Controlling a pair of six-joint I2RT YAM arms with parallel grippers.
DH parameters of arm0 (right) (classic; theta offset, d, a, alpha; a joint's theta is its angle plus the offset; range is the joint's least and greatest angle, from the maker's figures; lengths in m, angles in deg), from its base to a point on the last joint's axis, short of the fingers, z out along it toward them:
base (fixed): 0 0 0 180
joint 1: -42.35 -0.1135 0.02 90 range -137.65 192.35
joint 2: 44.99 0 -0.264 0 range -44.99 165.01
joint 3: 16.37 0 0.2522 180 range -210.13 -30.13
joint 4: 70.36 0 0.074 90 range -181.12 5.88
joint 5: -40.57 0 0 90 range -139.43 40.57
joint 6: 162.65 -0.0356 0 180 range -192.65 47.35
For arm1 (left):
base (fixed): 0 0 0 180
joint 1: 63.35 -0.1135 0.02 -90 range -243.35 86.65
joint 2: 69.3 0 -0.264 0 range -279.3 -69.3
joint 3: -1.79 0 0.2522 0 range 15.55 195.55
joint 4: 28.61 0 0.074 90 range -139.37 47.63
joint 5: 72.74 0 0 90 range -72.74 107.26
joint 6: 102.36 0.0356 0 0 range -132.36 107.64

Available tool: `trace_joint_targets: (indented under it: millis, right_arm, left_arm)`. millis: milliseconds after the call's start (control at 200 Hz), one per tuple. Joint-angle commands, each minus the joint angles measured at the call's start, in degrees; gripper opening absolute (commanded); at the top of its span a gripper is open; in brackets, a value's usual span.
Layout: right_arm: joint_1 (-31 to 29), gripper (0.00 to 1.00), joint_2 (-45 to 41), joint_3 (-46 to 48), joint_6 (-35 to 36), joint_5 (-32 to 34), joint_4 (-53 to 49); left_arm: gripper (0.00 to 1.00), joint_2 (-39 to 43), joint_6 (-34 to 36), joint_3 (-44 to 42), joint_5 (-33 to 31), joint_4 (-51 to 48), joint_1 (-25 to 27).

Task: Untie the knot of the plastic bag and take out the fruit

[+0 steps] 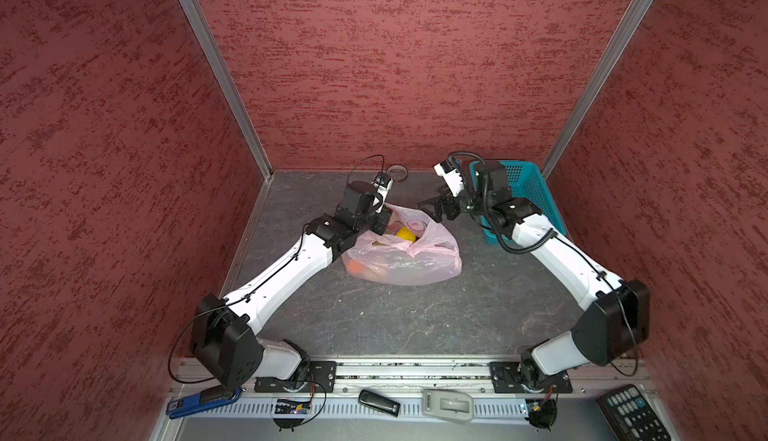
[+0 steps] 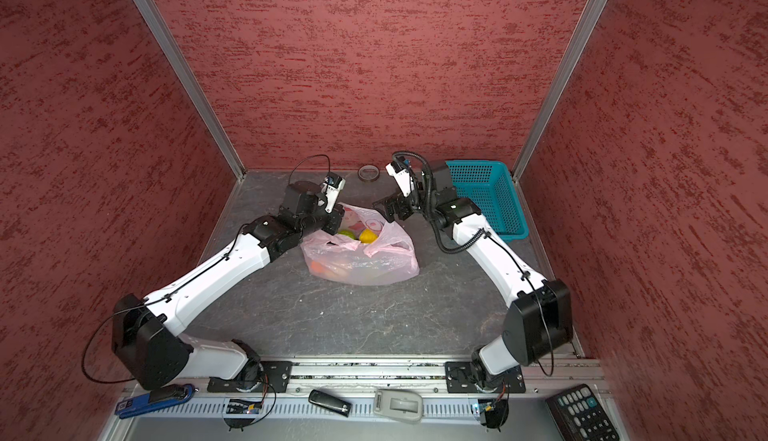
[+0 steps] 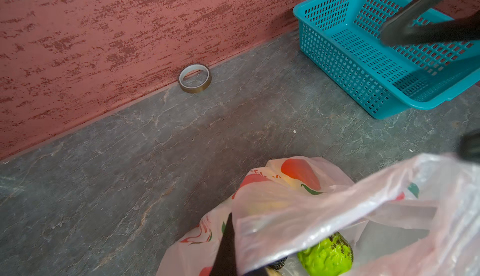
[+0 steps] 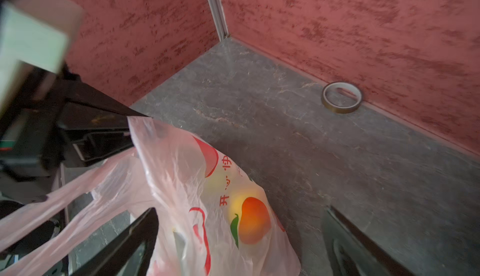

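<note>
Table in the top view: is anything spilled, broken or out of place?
Nothing has spilled: the fruit sits inside the plastic bag, whose mouth gapes open. The one stray item is a roll of tape lying flat against the back wall, apart from the bag and the teal basket.

Both top views look down from high — close wrist views share the plastic bag (image 3: 298, 222).

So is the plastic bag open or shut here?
Open. In both top views the plastic bag gapes, a yellow fruit showing bare inside; the left gripper pinches its rim. Whether its handle strips are untied: cannot tell.
</note>
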Motion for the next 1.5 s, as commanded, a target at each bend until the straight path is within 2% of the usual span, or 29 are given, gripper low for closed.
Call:
trace_joint_targets:
  millis: [0,266,601,847,917,967,997,1037,1062,1132,1182,1222,1383,1493]
  right_arm:
    - [-2.0,0.98,2.4,-2.9,7.6,-3.5,-4.5]
    - [-4.5,0.98,7.3,-5.9,9.2,-5.5,-7.1]
    - [-4.7,0.98,2.2,-4.4,6.2,-8.4,-6.4]
    - [-5.5,0.98,4.9,-3.2,8.7,-3.9,-6.9]
    - [-5.9,0.98,6.7,-3.0,8.9,-0.6,-5.8]
    - [-6.1,0.88,8.1,-3.1,8.4,1.8,-4.9]
    - [-6.1,0.79,8.8,-3.4,7.9,2.4,-4.6]
    - [-6.1,0.54,9.1,-3.6,6.9,2.5,-3.6]
    - [-6.1,0.42,9.0,-3.6,6.2,2.1,-2.8]
    - [-6.0,0.16,7.9,-3.4,3.9,0.6,-0.8]
    - [-6.1,0.0,6.7,-3.2,2.8,-0.2,0.1]
    - [-6.0,0.0,5.8,-3.1,1.8,-0.6,0.7]
    - [-6.0,0.0,1.7,-2.2,-0.9,-1.6,1.9]
    - [-6.1,0.0,0.1,-2.2,-1.7,-1.2,1.2]
  left_arm:
    - [0.0,1.5,0.6,-1.3,0.9,2.0,0.7]
    - [0.0,1.9,0.1,-1.0,0.3,2.0,1.2]
    - [0.0,0.9,0.5,-0.3,0.0,0.3,1.2]
    - [0.0,3.3,0.5,0.3,2.1,1.9,1.3]
    - [0.0,3.6,0.3,0.2,2.5,2.4,1.5]
    - [0.0,3.9,0.0,0.0,2.7,2.6,1.6]
    - [0.0,4.1,-0.2,-0.3,2.8,2.7,1.7]
    - [0.0,4.2,-0.5,-0.5,2.8,2.7,1.7]
    - [0.0,4.2,-0.8,-0.7,2.7,2.5,1.7]
    - [0.0,4.5,-1.5,-1.2,2.2,1.9,1.8]
    - [0.06,4.8,-2.1,-1.8,1.9,1.5,1.9]
    - [0.16,5.1,-2.7,-2.2,1.7,1.1,2.0]
    - [0.72,5.9,-5.3,-3.2,0.6,0.1,2.9]
    - [0.93,5.0,-7.0,-3.1,-2.3,-2.0,4.2]
